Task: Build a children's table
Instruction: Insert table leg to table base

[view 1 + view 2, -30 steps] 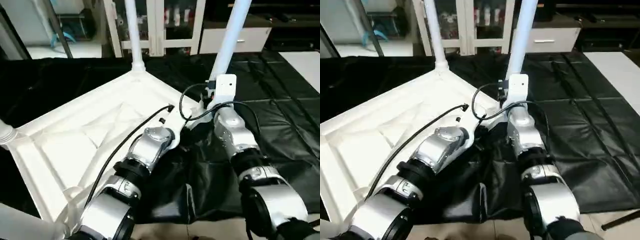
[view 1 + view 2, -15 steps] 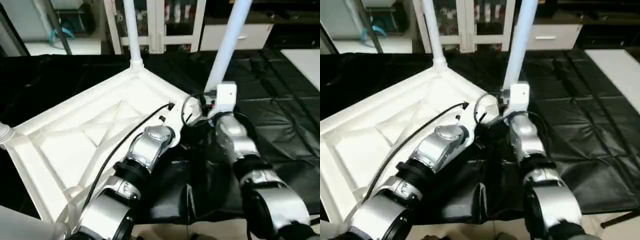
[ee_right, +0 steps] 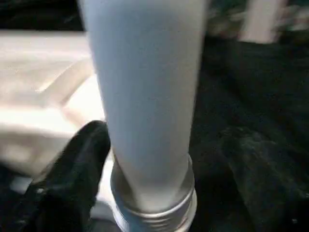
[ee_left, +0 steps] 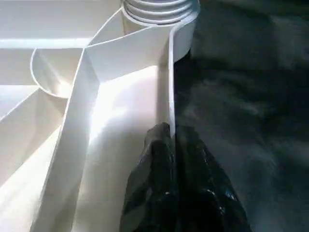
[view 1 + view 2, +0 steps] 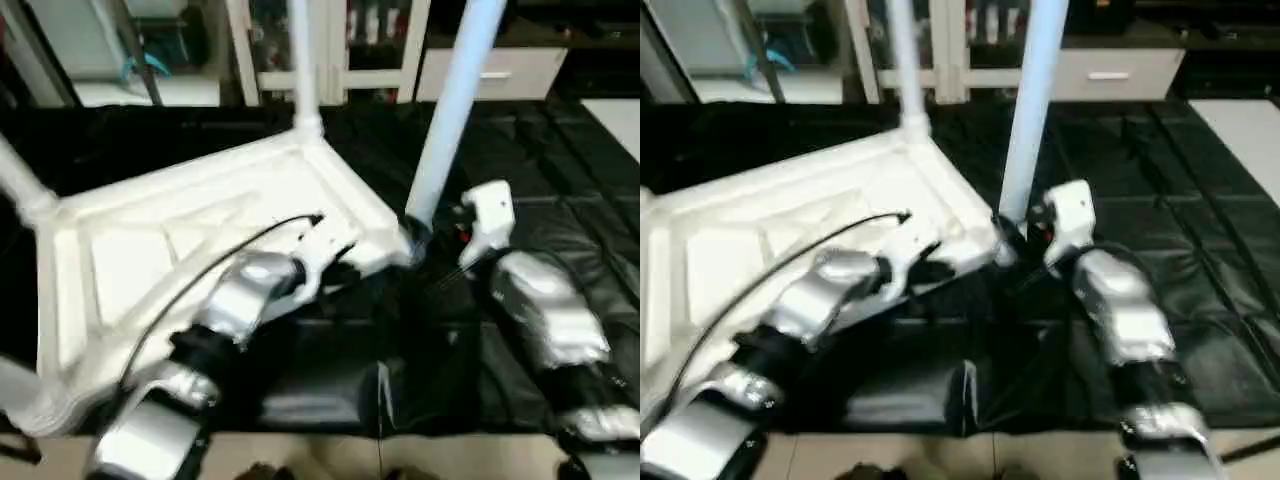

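A: Tabletop (image 5: pixel 180 240) lies underside up on the black worktop (image 5: pixel 560 170); our left fingers (image 4: pixel 159 159) pinch its rim beside the near leg (image 5: pixel 450 110).

B: Right fingers (image 3: pixel 72 159) stand wide around that leg's base. We advise checking it is fully seated.

There is one white tabletop (image 5: pixel 200 215), and three white legs can be counted standing from its corners: the far leg (image 5: pixel 303 60), the right leg (image 5: pixel 452 110) and the left leg (image 5: pixel 20 185). A white shape (image 5: pixel 15 385) at the near-left corner may be a fourth. Two grippers show, the left gripper (image 4: pixel 171 140) and the right gripper (image 5: pixel 428 238), along with one black cable (image 5: pixel 215 260) and one black-covered work table (image 5: pixel 560 170)
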You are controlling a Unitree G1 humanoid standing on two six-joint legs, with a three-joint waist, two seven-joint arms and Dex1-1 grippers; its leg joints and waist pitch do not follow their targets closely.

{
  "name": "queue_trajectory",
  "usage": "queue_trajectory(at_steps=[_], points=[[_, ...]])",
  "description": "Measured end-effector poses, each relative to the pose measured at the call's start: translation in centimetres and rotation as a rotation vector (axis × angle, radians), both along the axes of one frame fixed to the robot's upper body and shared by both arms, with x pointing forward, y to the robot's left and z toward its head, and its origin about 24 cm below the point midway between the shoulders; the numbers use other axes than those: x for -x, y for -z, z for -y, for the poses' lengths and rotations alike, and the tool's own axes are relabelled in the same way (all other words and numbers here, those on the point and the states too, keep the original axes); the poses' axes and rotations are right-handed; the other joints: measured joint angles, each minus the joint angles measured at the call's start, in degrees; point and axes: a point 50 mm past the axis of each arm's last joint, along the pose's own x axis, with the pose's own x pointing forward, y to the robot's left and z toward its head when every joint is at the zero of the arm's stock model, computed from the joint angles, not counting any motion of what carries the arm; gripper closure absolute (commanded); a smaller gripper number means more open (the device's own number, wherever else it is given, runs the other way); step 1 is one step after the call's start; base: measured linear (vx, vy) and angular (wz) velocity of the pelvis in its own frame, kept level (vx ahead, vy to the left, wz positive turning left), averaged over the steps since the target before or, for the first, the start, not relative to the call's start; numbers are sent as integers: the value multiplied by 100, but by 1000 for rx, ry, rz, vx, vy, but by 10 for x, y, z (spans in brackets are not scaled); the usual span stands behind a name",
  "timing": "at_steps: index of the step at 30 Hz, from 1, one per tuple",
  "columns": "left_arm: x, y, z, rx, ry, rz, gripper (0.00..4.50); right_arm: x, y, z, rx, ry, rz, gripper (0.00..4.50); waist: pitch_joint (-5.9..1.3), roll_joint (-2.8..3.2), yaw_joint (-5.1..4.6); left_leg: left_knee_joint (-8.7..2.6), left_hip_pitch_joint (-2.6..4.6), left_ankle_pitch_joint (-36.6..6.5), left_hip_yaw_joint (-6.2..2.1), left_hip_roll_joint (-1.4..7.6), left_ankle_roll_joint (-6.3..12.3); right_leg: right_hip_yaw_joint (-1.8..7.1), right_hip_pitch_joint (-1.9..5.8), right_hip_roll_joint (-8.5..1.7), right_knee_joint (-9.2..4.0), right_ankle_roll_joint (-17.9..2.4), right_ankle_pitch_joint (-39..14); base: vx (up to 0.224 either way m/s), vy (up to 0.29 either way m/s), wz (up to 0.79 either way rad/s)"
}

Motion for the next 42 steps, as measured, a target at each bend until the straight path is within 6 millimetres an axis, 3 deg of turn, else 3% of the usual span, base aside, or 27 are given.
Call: queue_trajectory(at_steps=[5,10,18,23,25,29,30,33,34,42], points=[[9,0,-25,-12,168,-49,450,28,-1,6,89,-208,-97,4,-1,3,43,-2,7,0,1,0,0,-1,6,-1,4,3,-2,0,0,0],[15,1,-32,-14,263,-81,450,49,4,1,115,-378,-195,4,0,3,88,2,21,3,4,-1,-5,5,20,-3,7,2,-1,0,0,0],[16,2,-33,-9,299,-86,450,41,7,-10,159,-385,-202,4,0,3,99,4,22,14,6,-1,-20,12,33,-3,10,2,-1,0,0,0],[16,2,-30,-2,308,-84,450,35,6,-9,182,-365,-196,40,-1,3,145,4,21,14,6,0,-19,9,34,-4,13,2,-1,0,0,0],[16,2,-30,-2,307,-85,450,35,7,-9,188,-369,-202,75,-1,3,141,5,21,15,6,0,-17,9,34,-4,15,2,-1,0,0,0],[15,2,-30,-2,305,-87,450,36,12,-9,189,-388,-227,85,-1,3,143,12,21,15,6,0,-16,9,36,-4,19,2,-1,0,0,0],[15,3,-31,-3,305,-88,450,37,12,-9,192,-388,-228,115,-1,3,139,15,21,15,6,0,-16,10,36,-5,19,2,-1,0,0,0],[15,3,-30,-2,305,-88,450,37,12,-9,194,-389,-228,123,-1,3,137,17,21,15,5,1,-16,9,37,-5,22,2,-1,0,0,0],[15,3,-30,-2,305,-88,450,37,12,-9,195,-389,-227,147,-1,3,139,17,21,15,5,1,-16,9,37,-5,23,2,-1,0,0,0],[15,3,-29,2,308,-87,450,37,13,-9,198,-389,-221,176,-1,3,140,27,21,17,4,1,-13,8,39,-5,30,2,-1,0,0,0]])
